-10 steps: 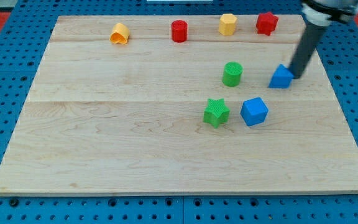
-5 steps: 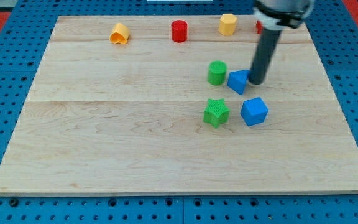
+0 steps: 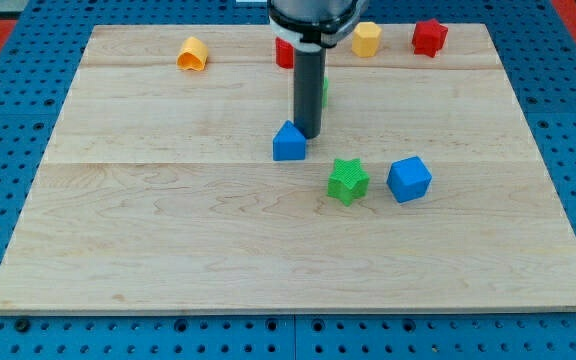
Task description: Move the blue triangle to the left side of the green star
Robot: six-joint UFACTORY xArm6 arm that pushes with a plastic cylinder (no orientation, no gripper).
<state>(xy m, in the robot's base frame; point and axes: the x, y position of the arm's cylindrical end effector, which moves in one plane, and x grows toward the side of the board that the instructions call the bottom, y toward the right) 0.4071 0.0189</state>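
Note:
The blue triangle point(image 3: 288, 143) lies near the middle of the wooden board point(image 3: 168, 230), up and to the left of the green star point(image 3: 347, 181). My tip point(image 3: 309, 135) touches the triangle's upper right side. The dark rod rises from there toward the view's top and hides most of a green cylinder point(image 3: 324, 92) behind it.
A blue cube point(image 3: 409, 179) sits just right of the green star. Along the board's top edge are an orange block point(image 3: 193, 54), a red cylinder point(image 3: 283, 55) partly behind the rod, a yellow block point(image 3: 367, 39) and a red star point(image 3: 429, 37).
My tip has swept left across the board, pushing the blue triangle from the right of the green cylinder to left of the green star's column. The green cylinder has also shifted left and up.

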